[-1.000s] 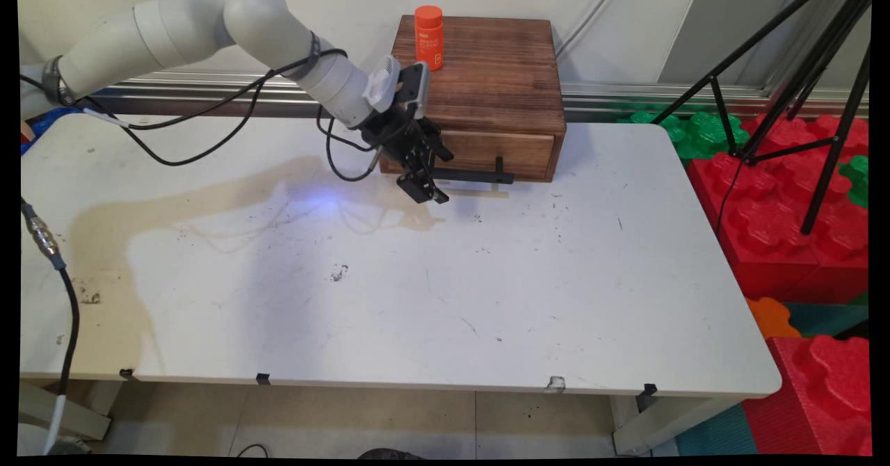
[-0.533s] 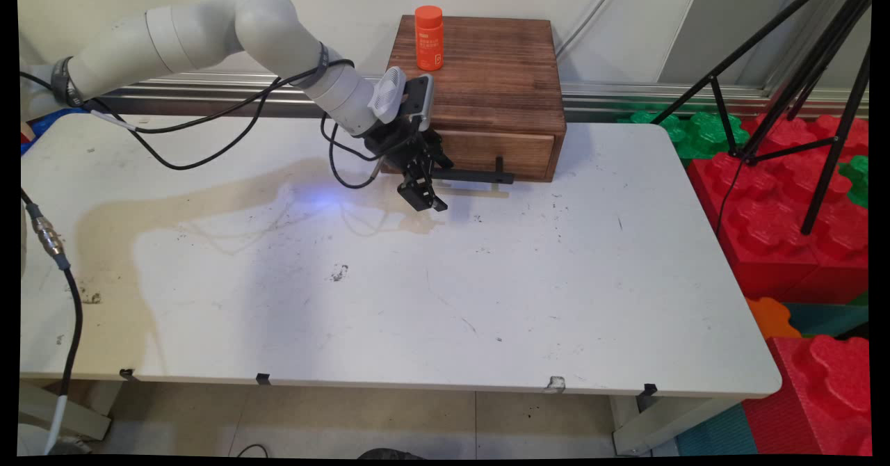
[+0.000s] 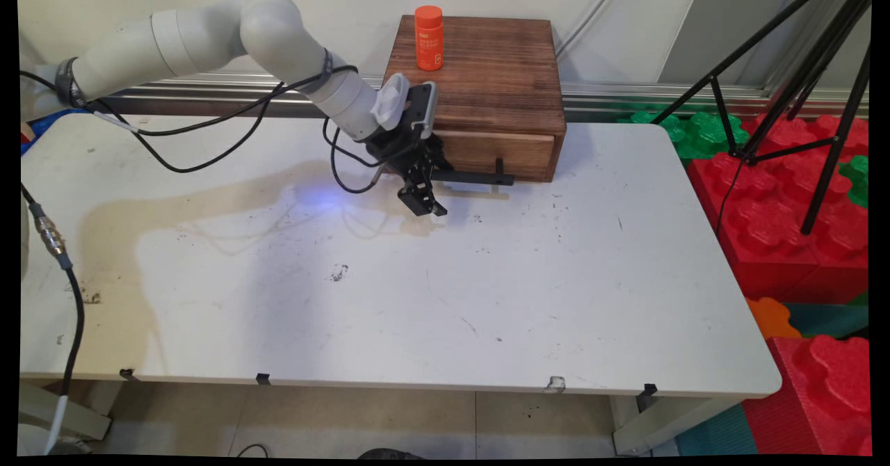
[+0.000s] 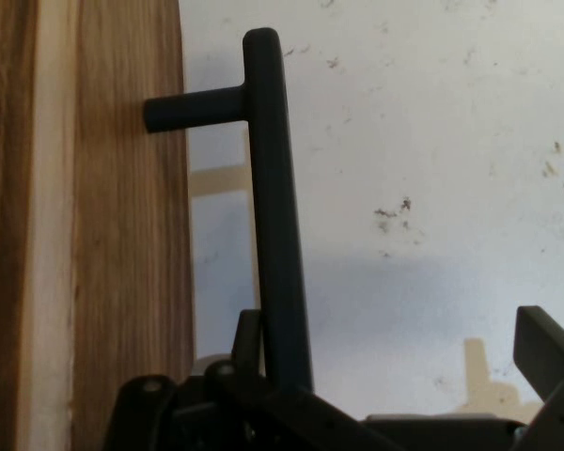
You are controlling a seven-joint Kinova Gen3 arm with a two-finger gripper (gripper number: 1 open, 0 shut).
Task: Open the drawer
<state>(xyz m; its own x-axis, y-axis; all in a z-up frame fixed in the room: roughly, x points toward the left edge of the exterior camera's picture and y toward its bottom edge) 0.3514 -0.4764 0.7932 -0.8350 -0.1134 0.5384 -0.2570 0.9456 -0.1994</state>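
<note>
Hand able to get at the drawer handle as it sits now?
Likely yes: the open hand sits at the end of the handle, with the bar between its fingers and nothing in the way.

I see an orange bottle [image 3: 429, 37] on the dark-brown grained box [image 3: 487, 76], black handle [image 4: 274, 216], white scuffed table [image 3: 417, 292].

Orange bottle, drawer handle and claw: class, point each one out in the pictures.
orange bottle [image 3: 429, 37]: main view, middle of its body, on the wooden box.
drawer handle [image 4: 274, 207]: hand view, middle of the black bar.
claw [image 3: 422, 202]: main view, between its fingertips, at the handle's left end.
</note>
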